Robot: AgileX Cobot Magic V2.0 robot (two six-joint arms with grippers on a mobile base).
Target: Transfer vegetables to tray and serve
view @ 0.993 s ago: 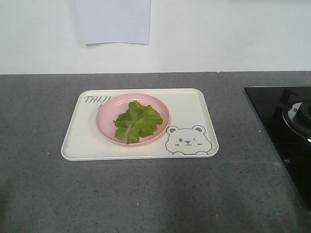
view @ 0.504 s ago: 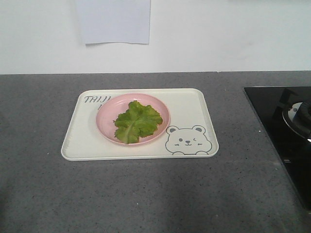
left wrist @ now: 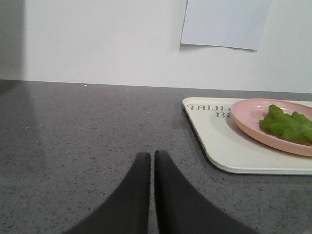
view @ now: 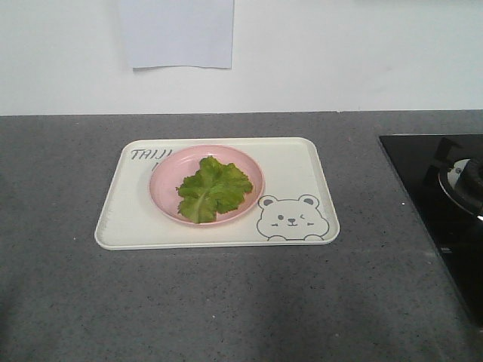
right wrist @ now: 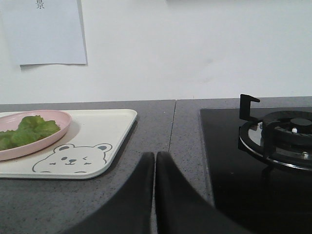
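Observation:
The vegetables (view: 211, 188), crinkly green lettuce leaves, lie on a round pink plate (view: 167, 197) that stands on the cream tray (view: 294, 170) with the bear face, mid-counter. In the left wrist view the vegetables (left wrist: 287, 125) and the tray (left wrist: 229, 151) are to the right of my left gripper (left wrist: 151, 155), which is shut and empty over the grey counter. My right gripper (right wrist: 155, 156) is shut and empty too, right of the tray (right wrist: 105, 124) and the vegetables (right wrist: 29, 129). Neither gripper shows in the front view.
A black gas hob (view: 445, 196) with a burner grate (right wrist: 278, 134) lies at the counter's right. A white wall with a paper sheet (view: 177, 34) stands behind. Grey counter (view: 226, 302) stretches in front of the tray and to its left.

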